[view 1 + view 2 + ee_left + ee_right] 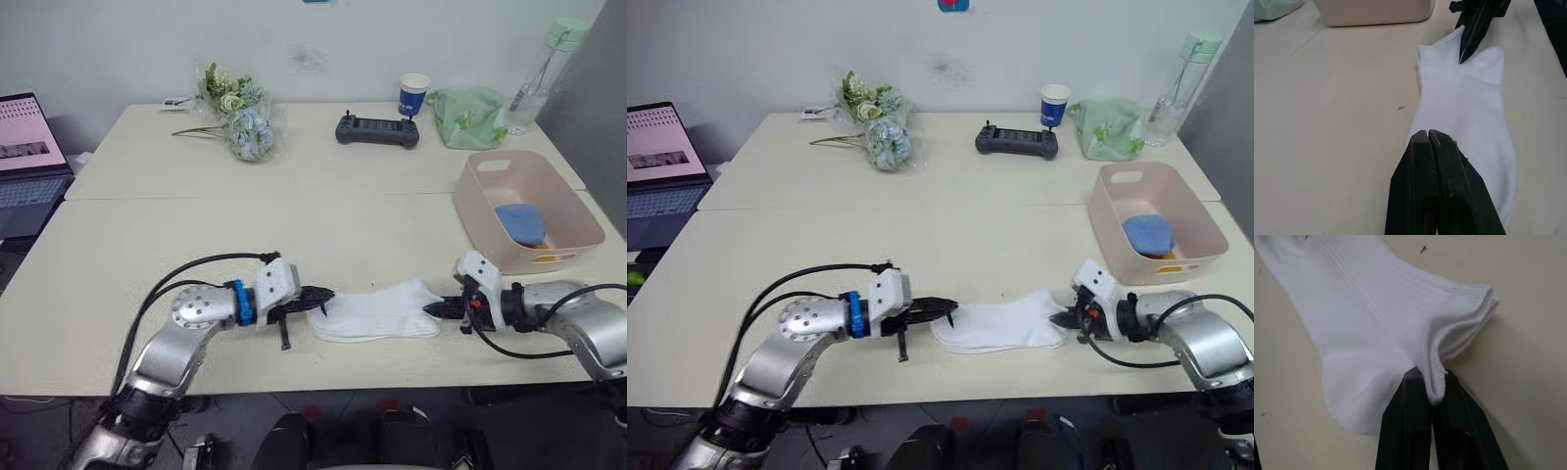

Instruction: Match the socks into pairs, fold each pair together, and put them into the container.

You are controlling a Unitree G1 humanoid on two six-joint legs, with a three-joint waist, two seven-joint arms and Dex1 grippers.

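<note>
Two white socks (pixel 382 313) lie stacked flat near the table's front edge, between my grippers. My right gripper (pixel 433 311) is shut on the socks' cuff edge (pixel 1436 390), which is pinched between its black fingers. At the toe end, my left gripper (pixel 1427 134) is shut and is moving above the sock (pixel 1464 122), with no cloth seen between its fingers. The pink container (pixel 472 211) stands at the right. Inside it are a folded light blue pair (pixel 520 223) and a bit of mustard-yellow (pixel 549 258).
Along the back of the table are a bunch of flowers (pixel 240 122), a black controller (pixel 378 130), a blue-and-white paper cup (pixel 413 95), a pale green cloth bag (pixel 472 117) and a clear bottle (pixel 544 69). A laptop (pixel 27 147) sits at the far left.
</note>
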